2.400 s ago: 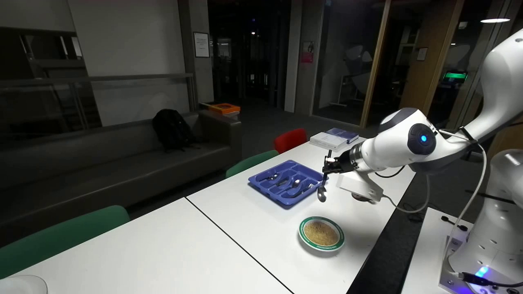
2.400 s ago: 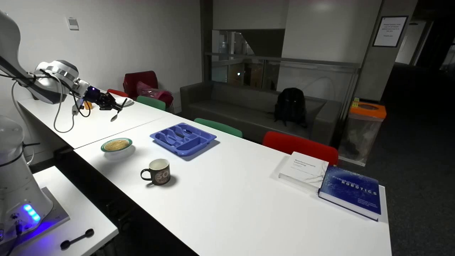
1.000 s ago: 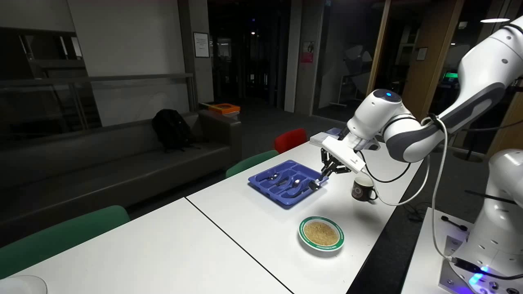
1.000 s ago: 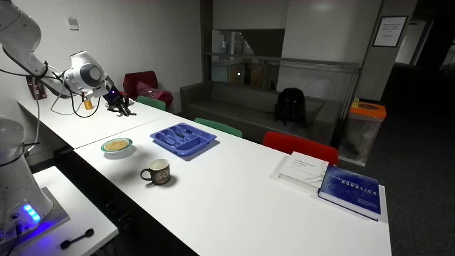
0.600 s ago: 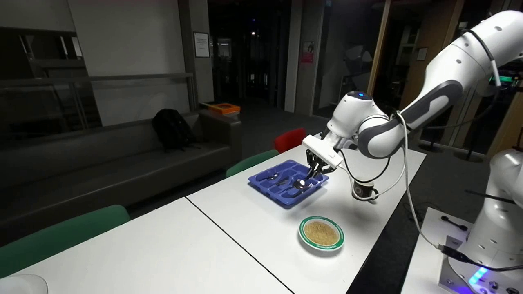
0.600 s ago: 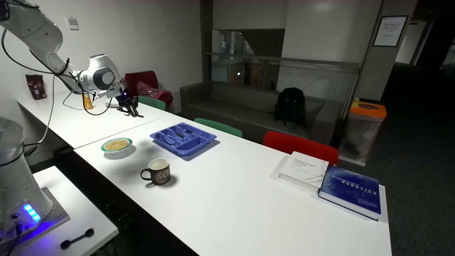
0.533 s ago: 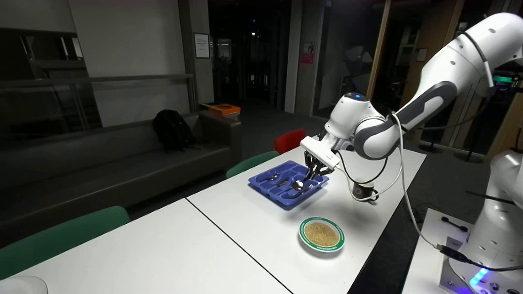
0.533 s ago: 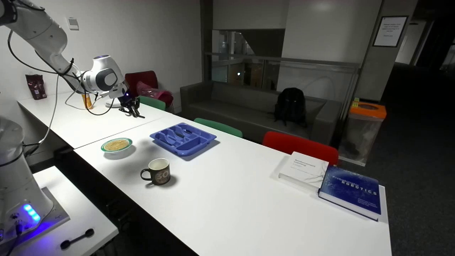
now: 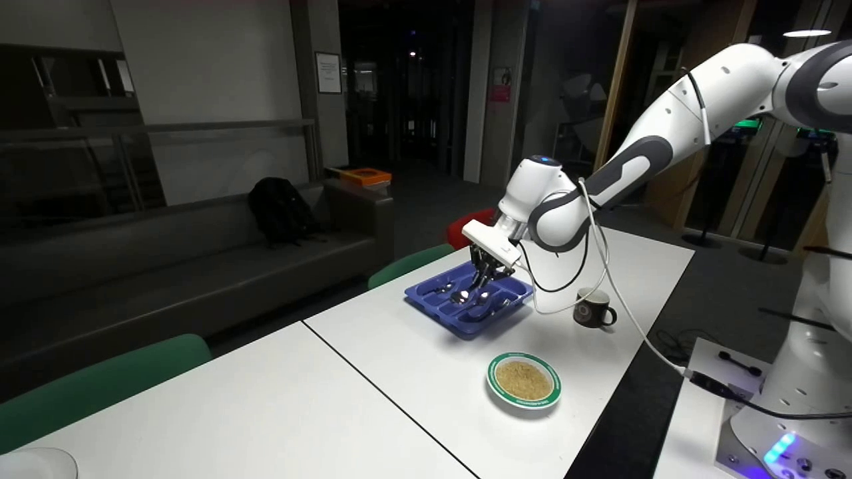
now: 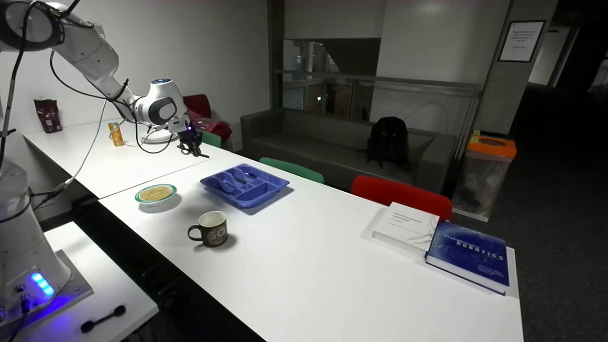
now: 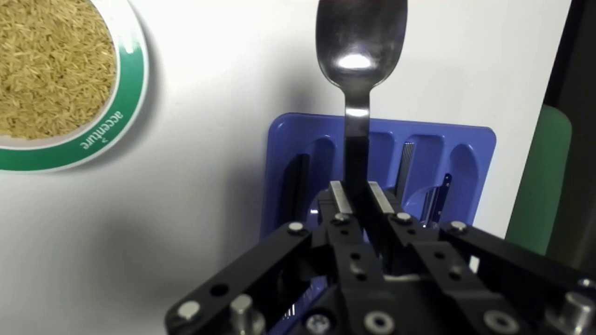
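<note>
My gripper is shut on the dark handle of a metal spoon. The spoon's bowl points away from the fingers, past the edge of a blue cutlery tray below. In an exterior view the gripper and spoon appear in front of the tray, held raised. In an exterior view the gripper is left of the tray, and the spoon's bowl is not clear. The tray holds several pieces of cutlery. A green-rimmed bowl of grain stands beside it, also seen in an exterior view.
A dark mug stands near the table's robot-side edge. A white book and blue book lie at one table end. An orange can and dark packet stand at the other. Green and red chairs line the far side.
The gripper has turned and carried the spoon from beside the tray toward it. The spoon hung downward earlier and is now tilted. The bowl, mug and tray have not moved.
</note>
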You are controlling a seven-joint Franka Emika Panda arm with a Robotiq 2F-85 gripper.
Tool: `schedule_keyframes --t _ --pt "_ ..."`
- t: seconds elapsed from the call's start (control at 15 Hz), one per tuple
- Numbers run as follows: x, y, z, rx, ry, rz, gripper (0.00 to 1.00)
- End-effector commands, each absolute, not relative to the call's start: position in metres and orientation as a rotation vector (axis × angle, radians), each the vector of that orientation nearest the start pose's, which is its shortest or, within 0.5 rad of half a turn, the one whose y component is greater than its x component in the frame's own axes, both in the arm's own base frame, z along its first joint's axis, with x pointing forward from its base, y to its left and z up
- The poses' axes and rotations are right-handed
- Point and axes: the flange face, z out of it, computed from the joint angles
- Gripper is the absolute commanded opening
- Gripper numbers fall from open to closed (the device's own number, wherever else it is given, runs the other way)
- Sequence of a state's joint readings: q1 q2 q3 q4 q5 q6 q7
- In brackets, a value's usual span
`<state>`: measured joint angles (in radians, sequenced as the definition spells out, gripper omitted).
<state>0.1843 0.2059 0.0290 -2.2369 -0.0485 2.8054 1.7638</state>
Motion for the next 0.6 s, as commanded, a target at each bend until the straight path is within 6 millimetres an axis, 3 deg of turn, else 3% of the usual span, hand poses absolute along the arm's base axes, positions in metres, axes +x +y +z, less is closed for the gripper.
schedule_keyframes --t 0.0,0.53 --pt "0.588 0.11 0.322 -2.107 1.873 -0.296 0.03" --pt "0.623 0.07 0.306 -2.169 1.76 -0.284 0.03"
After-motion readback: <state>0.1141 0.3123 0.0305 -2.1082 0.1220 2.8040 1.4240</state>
